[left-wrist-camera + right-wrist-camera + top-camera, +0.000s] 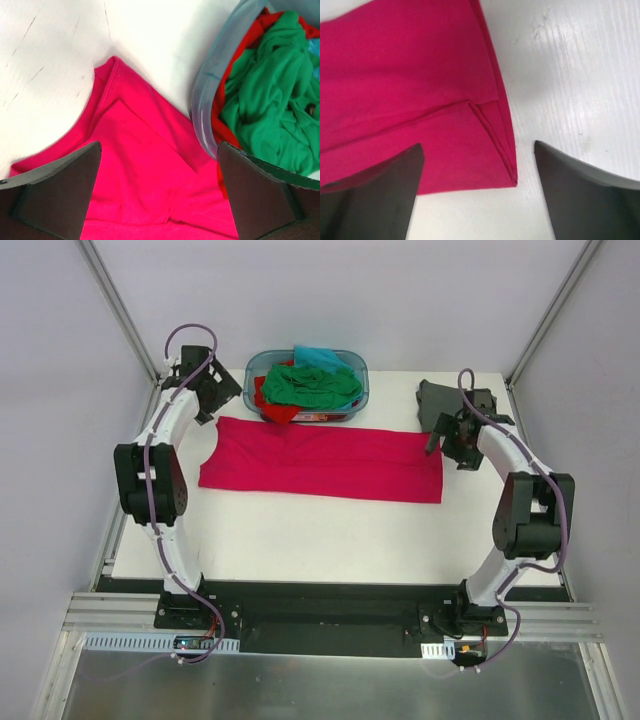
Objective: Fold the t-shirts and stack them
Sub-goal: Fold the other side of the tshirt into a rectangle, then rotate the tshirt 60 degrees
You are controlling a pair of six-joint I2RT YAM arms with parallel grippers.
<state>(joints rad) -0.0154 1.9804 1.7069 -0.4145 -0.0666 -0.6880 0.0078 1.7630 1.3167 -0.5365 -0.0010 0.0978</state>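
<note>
Two tools, both with fingers spread apart, gripping nothing. Left tool hovering over far-left corner of crimson-pink t-shirt, which is lying folded into long band across desk. Blue-green basket sitting just beside its right finger, holding green t-shirt, red t-shirt and teal t-shirt. Right tool hanging over band's right end, hem corner showing between its fingers, bare desk under right finger. Dark grey t-shirt lying just beyond right tool.
</note>
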